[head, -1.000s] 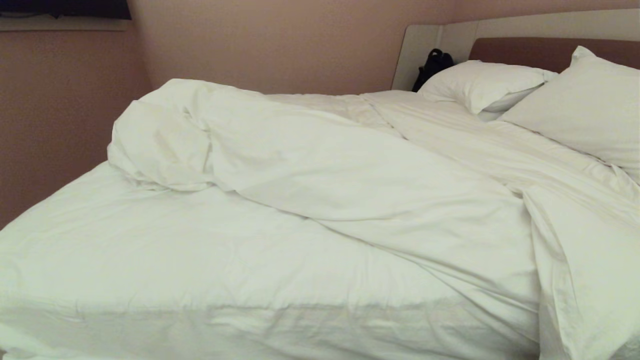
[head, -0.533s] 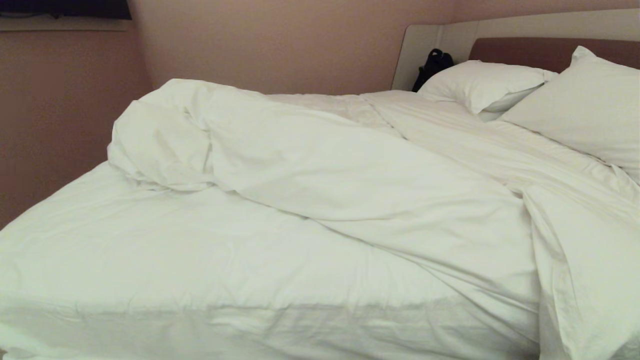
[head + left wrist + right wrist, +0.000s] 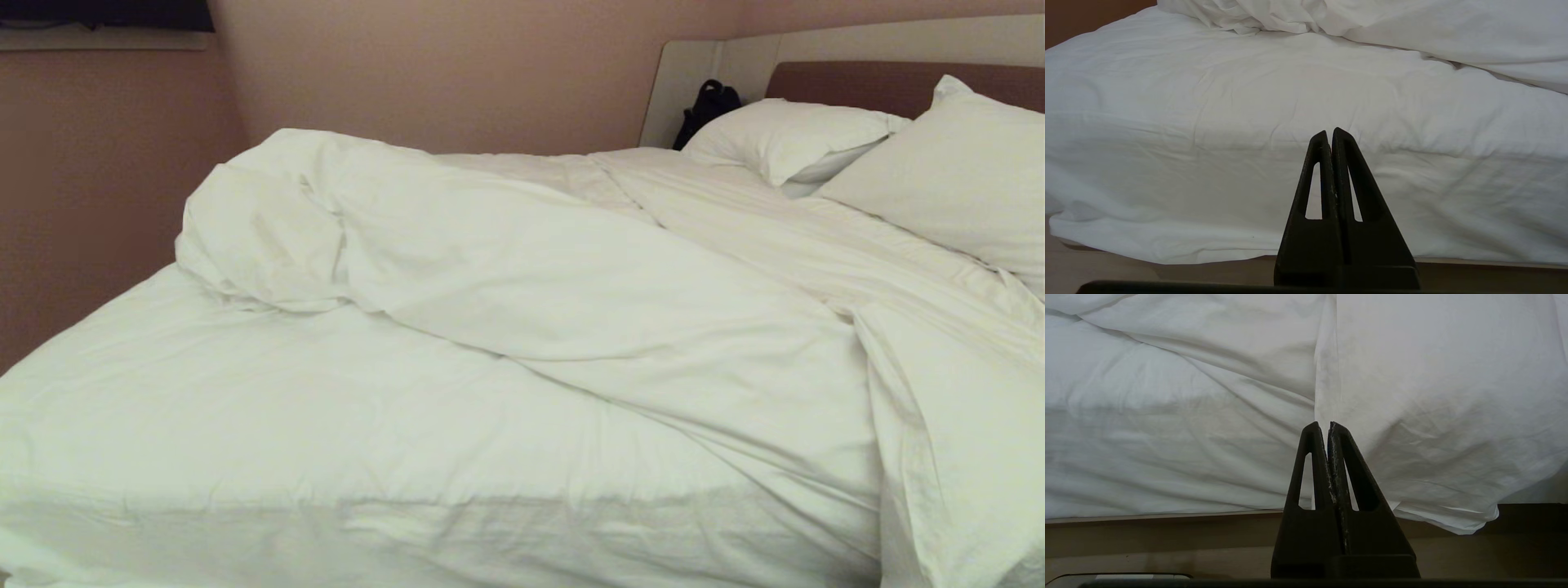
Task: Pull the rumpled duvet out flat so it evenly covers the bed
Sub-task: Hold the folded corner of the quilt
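Note:
The white duvet (image 3: 571, 278) lies rumpled across the bed (image 3: 245, 425). It is bunched in a heap at the far left and hangs over the near edge on the right, leaving the near-left sheet bare. Neither arm shows in the head view. My left gripper (image 3: 1329, 132) is shut and empty, held low in front of the bare mattress side, with the duvet (image 3: 1412, 28) above and beyond it. My right gripper (image 3: 1327, 425) is shut and empty too. It faces the fold where the duvet (image 3: 1433, 396) hangs down, a short way off the cloth.
Two white pillows (image 3: 788, 135) (image 3: 963, 171) lean at the headboard (image 3: 890, 82), with a black bag (image 3: 706, 106) beside them. A pinkish wall (image 3: 98, 204) runs close along the bed's far left side. The platform base (image 3: 1167, 526) juts out below the mattress.

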Motion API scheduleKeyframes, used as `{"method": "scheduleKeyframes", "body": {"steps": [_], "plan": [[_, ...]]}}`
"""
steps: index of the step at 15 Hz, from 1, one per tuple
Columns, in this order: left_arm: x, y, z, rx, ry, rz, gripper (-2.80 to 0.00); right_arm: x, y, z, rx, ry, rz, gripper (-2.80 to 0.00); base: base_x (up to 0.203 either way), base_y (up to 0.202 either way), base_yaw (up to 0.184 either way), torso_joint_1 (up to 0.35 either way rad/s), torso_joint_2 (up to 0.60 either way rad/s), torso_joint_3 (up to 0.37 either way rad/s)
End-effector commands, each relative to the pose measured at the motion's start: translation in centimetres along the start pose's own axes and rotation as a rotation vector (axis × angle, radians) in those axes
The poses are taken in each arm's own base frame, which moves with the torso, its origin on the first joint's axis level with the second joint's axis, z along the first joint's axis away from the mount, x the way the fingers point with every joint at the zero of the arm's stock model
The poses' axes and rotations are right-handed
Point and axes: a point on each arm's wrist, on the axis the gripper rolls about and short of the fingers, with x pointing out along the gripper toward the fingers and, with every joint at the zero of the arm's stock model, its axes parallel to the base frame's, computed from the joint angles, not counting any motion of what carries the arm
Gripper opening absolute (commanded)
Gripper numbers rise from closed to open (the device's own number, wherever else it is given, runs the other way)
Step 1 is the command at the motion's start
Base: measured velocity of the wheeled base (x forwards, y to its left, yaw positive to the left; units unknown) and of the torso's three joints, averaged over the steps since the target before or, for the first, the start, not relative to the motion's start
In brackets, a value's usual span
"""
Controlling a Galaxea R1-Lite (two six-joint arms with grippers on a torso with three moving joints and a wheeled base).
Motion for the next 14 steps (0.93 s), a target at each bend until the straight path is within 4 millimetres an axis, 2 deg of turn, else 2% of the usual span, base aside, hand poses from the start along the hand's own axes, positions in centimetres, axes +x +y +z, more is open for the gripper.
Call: {"method": "scheduleKeyframes", "body": {"steps": [1, 14], "plan": [[0.01, 0.0, 0.01, 0.002, 0.0, 0.001, -2.8, 0.0, 0.0, 0.0, 0.0, 0.0, 0.001, -2.8, 0.0, 0.0, 0.0, 0.0, 0.0, 0.0], [0.02, 0.02, -0.02, 0.014, 0.005, 0.01, -2.8, 0.0, 0.0, 0.0, 0.0, 0.0, 0.0, -2.8, 0.0, 0.0, 0.0, 0.0, 0.0, 0.0]]}}
